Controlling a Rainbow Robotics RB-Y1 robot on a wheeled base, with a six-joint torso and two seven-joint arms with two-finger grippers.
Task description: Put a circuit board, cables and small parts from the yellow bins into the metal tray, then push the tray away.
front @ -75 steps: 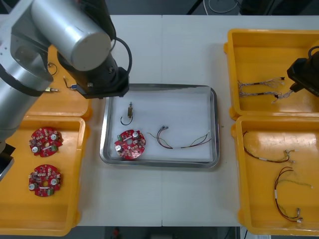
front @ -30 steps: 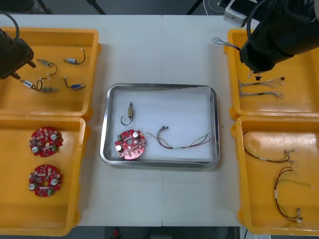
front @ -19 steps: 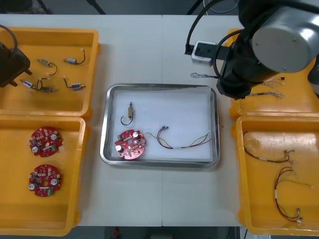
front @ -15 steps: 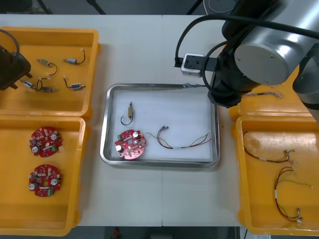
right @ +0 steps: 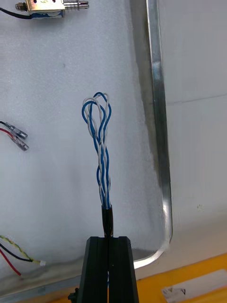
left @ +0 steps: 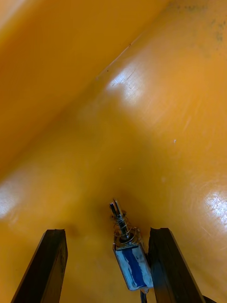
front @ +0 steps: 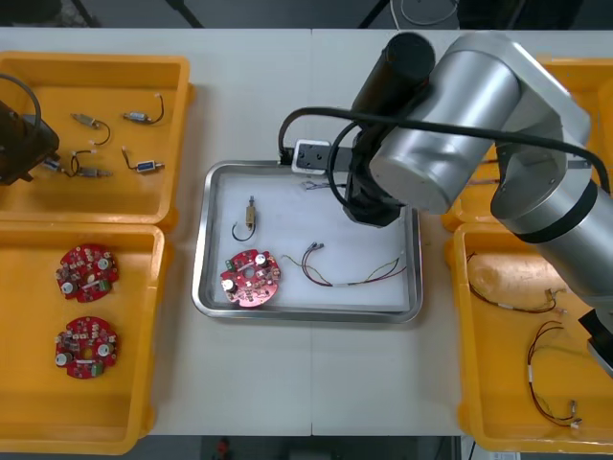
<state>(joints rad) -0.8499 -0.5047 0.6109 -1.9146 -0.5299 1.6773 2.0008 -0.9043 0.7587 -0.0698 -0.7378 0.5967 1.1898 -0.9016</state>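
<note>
Light table (front: 316, 96), tray (front: 306, 312) in the middle. So the right gripper (right: 109, 240) is clamped on the cable (right: 100, 142) by its black sleeve. The twisted loop sticks out past the fingertips over the tray's white floor, with the rim just beside it. It looks light and floppy, so I'd say the sleeved end is the spot to grab. Meanwhile the left gripper (left: 108, 233) is spread wide in a bin (left: 142, 104), a small part (left: 131, 265) between its fingers.
</note>
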